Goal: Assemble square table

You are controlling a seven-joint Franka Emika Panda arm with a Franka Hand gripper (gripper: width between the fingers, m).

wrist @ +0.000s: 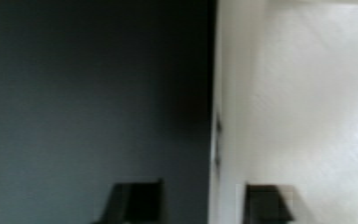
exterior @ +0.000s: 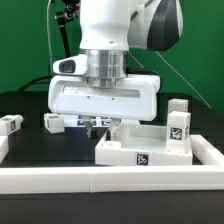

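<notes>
The square table's white slab (exterior: 135, 150) lies flat on the black table, with tags on its front edge. Two white tagged legs (exterior: 177, 128) stand upright at its end on the exterior view's right. Two loose legs (exterior: 10, 124) (exterior: 52, 122) lie on the exterior view's left. My gripper (exterior: 96, 124) hangs low over the slab's other end. In the wrist view my gripper (wrist: 206, 187) is open. One dark finger (wrist: 137, 202) is over the black table and the other is over the white slab (wrist: 300, 90). The slab's edge runs between them, untouched.
A long white border wall (exterior: 100, 182) runs along the front and turns up the exterior view's right side (exterior: 212, 152). Black table surface (wrist: 87, 90) lies beside the slab. A green backdrop stands behind the arm.
</notes>
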